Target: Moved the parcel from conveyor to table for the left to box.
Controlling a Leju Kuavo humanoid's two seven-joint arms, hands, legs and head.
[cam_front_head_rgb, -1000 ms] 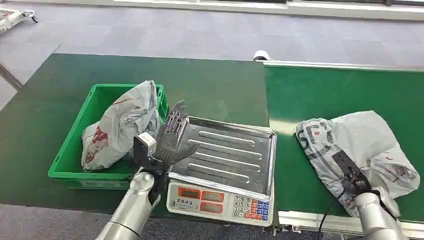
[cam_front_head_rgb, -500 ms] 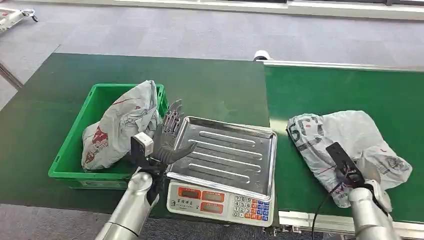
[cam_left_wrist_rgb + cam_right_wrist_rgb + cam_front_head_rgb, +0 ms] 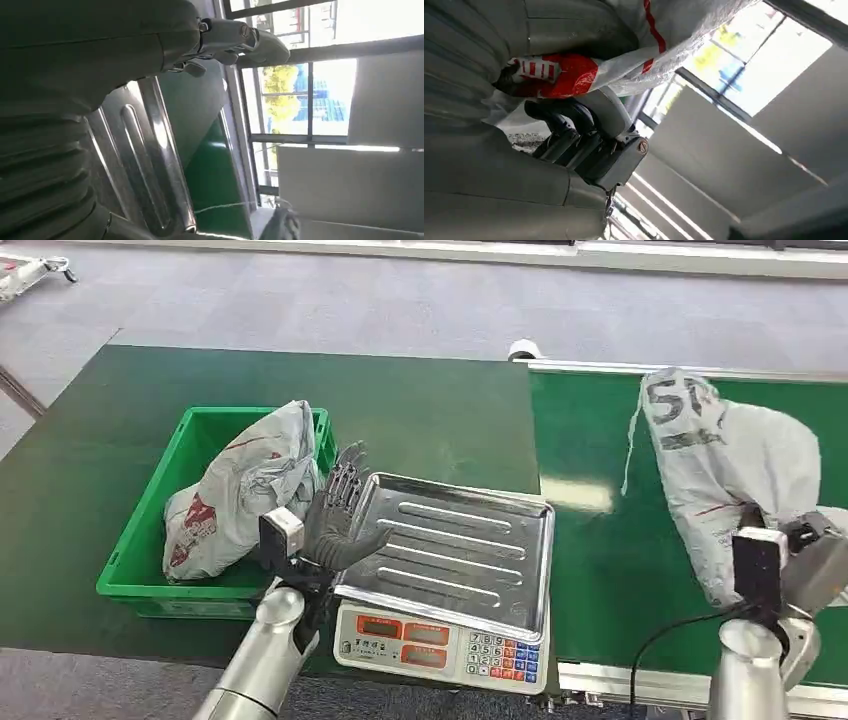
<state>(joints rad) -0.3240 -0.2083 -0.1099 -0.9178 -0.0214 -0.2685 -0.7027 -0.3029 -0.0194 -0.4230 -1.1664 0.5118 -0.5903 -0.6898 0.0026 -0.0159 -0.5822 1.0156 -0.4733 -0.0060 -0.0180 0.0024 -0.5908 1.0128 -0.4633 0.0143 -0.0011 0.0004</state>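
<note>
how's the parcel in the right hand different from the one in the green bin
The held parcel is lifted above the conveyor, gripped by the right hand; the bin parcel leans in the green bin, untouched. The held one shows dark printed digits; the bin one shows red markings. Both are crumpled grey plastic mailer bags.

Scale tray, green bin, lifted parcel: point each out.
scale tray (image 3: 455, 545), head view, middle of the ribbed metal surface
green bin (image 3: 160, 505), head view, left wall
parcel (image 3: 735, 455), head view, middle of the grey bag
</note>
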